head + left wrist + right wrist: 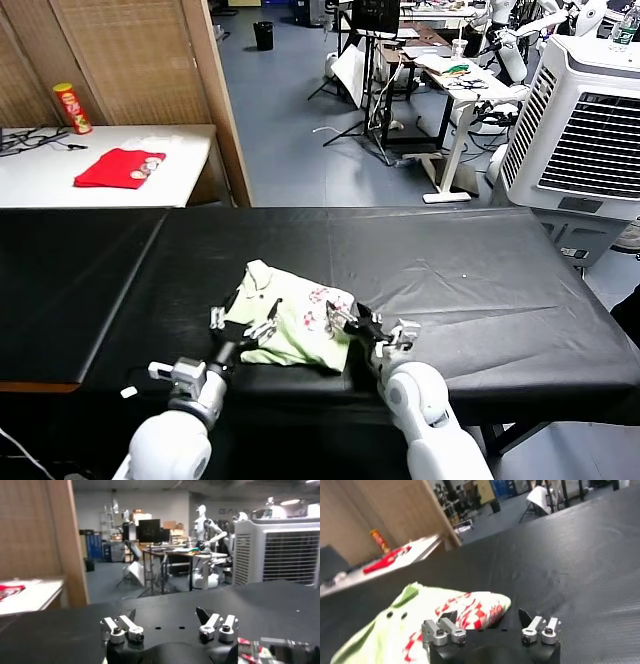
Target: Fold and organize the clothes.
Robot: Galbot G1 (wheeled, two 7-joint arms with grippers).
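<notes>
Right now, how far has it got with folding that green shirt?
The pale green T-shirt already lies bunched into a small bundle on the black table. Nothing is in hand: the left end effector and right end effector are open beside it. Neatening remains.

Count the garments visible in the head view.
2: pale green T-shirt on the black table's near edge between both grippers; red folded garment on the white side table, far left.

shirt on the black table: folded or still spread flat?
Folded. The T-shirt lies as a compact bundle, collar and red print on top, sleeves tucked in. Both grippers, left and right, are open at its edges.
</notes>
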